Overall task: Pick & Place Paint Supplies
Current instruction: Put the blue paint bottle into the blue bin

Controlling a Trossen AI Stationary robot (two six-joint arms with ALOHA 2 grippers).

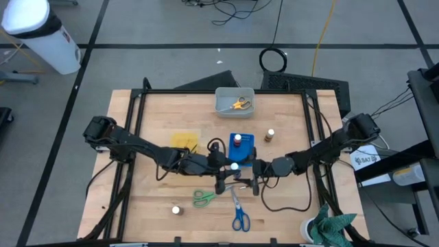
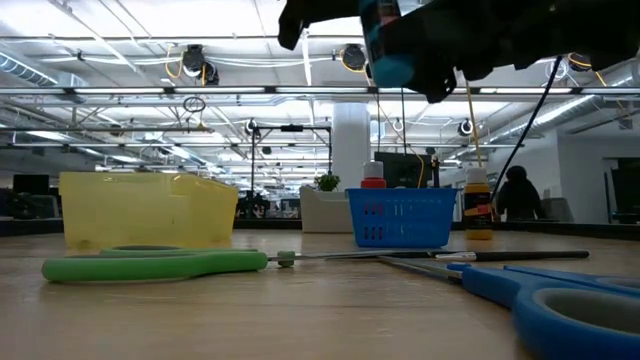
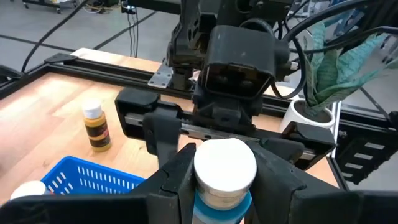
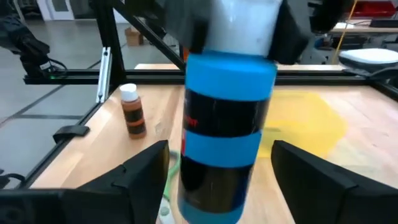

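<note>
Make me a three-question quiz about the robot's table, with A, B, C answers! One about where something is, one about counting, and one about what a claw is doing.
1. Where are the yellow scissors?
A. in the blue basket
B. in the grey bin
C. on the yellow tray

2. How many scissors lie on the bare table?
A. none
B. two
C. four

3. What is the left claw doing?
A. lying open and empty on the table
B. holding the blue paint bottle in the air
C. holding a brush

Answers:
1 B: the high view shows the yellow handles inside the bin at the table's far edge.
2 B: only the green scissors and the blue scissors lie on the wood.
3 B: the left wrist view shows its fingers closed on the white-capped bottle.
</note>
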